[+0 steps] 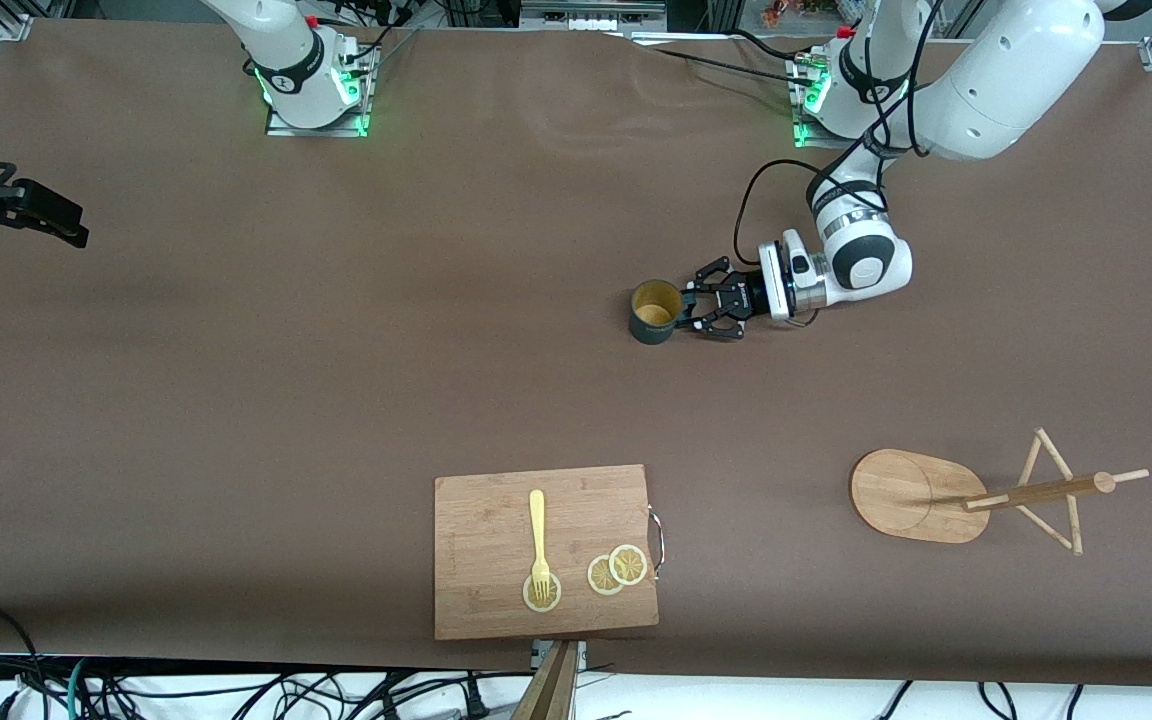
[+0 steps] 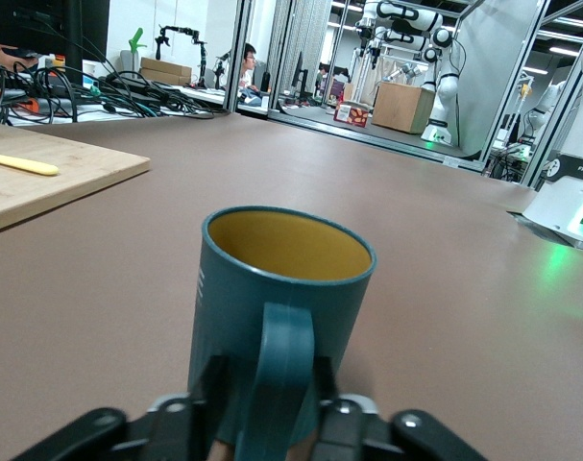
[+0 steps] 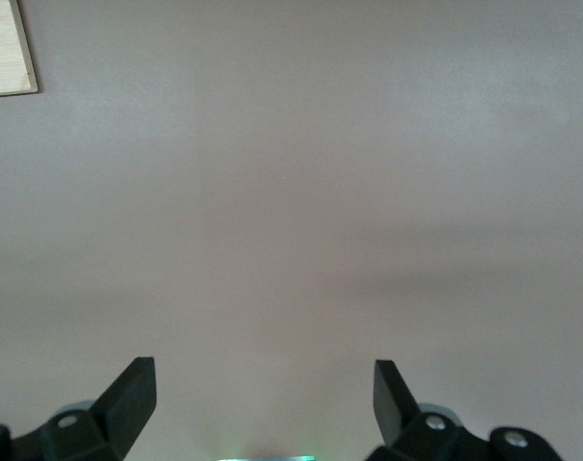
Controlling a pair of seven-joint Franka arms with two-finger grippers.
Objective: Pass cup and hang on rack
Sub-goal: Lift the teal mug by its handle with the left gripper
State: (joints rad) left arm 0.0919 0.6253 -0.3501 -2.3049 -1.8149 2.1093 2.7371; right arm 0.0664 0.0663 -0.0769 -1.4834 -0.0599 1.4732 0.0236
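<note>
The cup (image 1: 654, 312), a dark teal mug with a yellowish inside, stands upright on the brown table about mid-table, toward the left arm's end. My left gripper (image 1: 686, 306) is low at its side, and its open fingers (image 2: 218, 384) straddle the handle (image 2: 283, 375) with a small gap. The cup fills the lower middle of the left wrist view (image 2: 286, 307). The bamboo rack (image 1: 921, 495), with oval base, post and thin pegs, stands nearer the front camera at the left arm's end. My right gripper (image 3: 262, 370) is open and empty above bare table, at the left edge of the front view.
A wooden cutting board (image 1: 476, 590) lies near the table's front edge, with a yellow fork (image 1: 538, 535) and lemon slices (image 1: 616, 568) on it. Its edge shows in the left wrist view (image 2: 51, 178). The black device (image 1: 21, 205) at the right arm's end is my right gripper.
</note>
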